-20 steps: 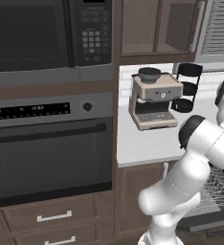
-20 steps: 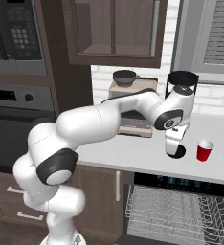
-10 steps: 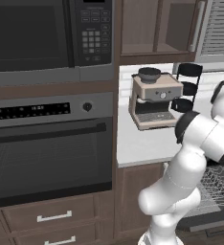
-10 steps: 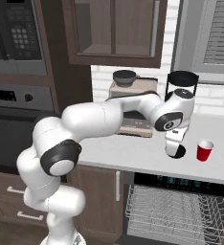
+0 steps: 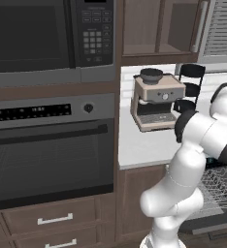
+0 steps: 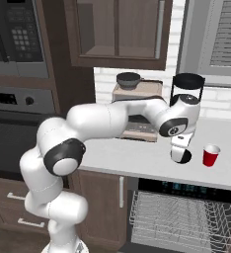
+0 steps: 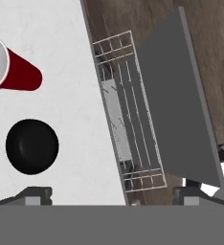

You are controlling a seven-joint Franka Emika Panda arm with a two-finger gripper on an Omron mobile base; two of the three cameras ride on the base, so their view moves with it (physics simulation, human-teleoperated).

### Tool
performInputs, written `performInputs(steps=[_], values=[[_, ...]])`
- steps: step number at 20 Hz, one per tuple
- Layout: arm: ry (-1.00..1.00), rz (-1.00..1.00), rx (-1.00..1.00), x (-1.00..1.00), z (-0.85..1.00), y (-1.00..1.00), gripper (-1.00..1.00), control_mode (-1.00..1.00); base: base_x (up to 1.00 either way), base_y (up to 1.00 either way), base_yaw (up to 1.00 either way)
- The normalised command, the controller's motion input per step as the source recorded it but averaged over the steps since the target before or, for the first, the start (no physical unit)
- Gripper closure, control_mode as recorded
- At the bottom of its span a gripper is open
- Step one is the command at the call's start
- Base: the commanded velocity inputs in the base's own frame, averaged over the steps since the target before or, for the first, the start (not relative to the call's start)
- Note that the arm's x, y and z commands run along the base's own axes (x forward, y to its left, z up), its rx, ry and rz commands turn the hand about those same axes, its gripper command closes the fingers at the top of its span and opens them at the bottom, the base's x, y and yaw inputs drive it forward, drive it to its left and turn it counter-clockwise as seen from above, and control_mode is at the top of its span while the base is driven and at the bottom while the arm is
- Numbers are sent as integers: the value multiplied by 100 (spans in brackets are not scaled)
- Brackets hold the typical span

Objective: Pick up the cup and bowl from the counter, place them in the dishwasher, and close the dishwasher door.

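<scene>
The small red cup (image 6: 211,155) stands on the light counter (image 6: 137,159), right of a black bowl (image 6: 186,157). My gripper (image 6: 178,151) hangs over the counter's front edge, in front of the bowl, and hides part of it. In the hand view the bowl (image 7: 31,146) lies just above the left fingertip (image 7: 35,195), and the cup (image 7: 13,67) sits beyond it, pale rim toward the frame's left edge. The gripper (image 7: 113,196) is open and holds nothing. Below the counter edge the dishwasher's wire rack (image 7: 128,115) is pulled out over its lowered dark grey door (image 7: 181,100).
A beige coffee machine (image 6: 137,111) with a dark bowl-like top and a black stand (image 6: 187,86) sit at the back of the counter. The oven (image 5: 47,155) and microwave (image 5: 38,34) fill the wall to the left. The dishwasher's wire rack (image 6: 186,217) juts out under the dark strip (image 6: 186,188).
The arm's elbow and forearm have swung slightly left in the left base view. The hand stays in front of the black bowl; cup and bowl have not moved.
</scene>
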Motion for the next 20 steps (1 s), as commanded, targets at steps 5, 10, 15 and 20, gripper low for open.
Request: performInputs(steps=[5, 10, 15, 20], values=[[0, 0, 0, 21, -6, -13, -100, -100, 0, 0, 0], [0, -1, 0, 26, -4, -25, -100, -100, 0, 0, 0], [0, -2, 0, 13, -5, -37, -100, -100, 0, 0, 0], [0, -2, 0, 12, -8, -35, -100, -100, 0, 0, 0]])
